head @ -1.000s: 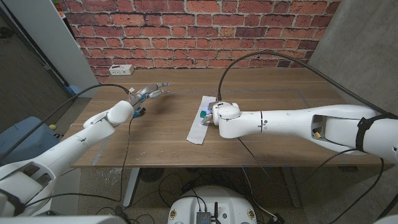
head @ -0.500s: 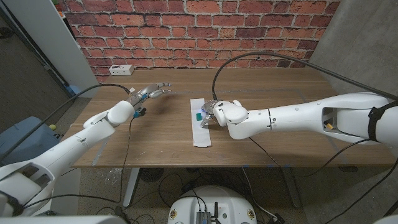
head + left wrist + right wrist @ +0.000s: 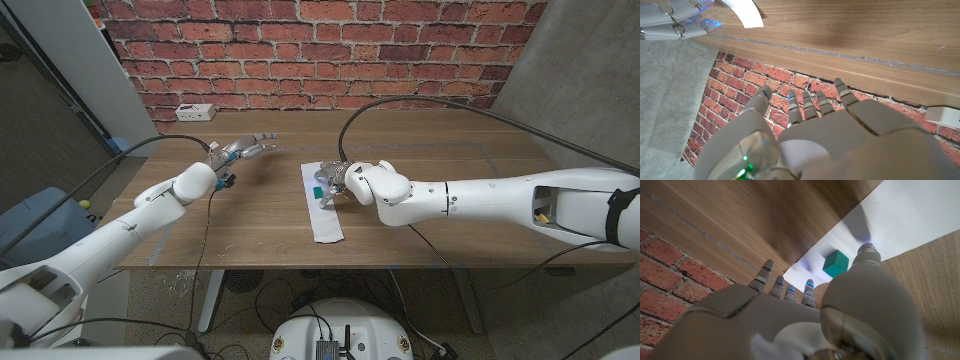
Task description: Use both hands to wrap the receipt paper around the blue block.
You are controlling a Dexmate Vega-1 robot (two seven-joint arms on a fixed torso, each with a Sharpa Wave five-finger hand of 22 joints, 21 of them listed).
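A white strip of receipt paper (image 3: 326, 222) lies on the wooden table (image 3: 470, 150), running from the middle toward the front edge. A small blue-green block (image 3: 318, 187) sits on the strip's far part. My right hand (image 3: 345, 180) hovers right beside the block, its fingers apart and reaching onto the paper; it holds nothing. In the right wrist view the block (image 3: 836, 263) stands on the paper (image 3: 905, 215) just past my fingertips (image 3: 809, 283). My left hand (image 3: 243, 149) is raised over the table's left part, fingers spread and empty, well apart from the strip.
A white power strip (image 3: 195, 111) lies at the table's far left edge by the brick wall. A black cable arcs over the table behind my right arm. The left wrist view catches the paper's end (image 3: 744, 13) and the right hand's fingers (image 3: 675, 24).
The paper strip has swung round under my right hand, its near end now pointing right, and strip and block have shifted left. My left hand has stayed put.
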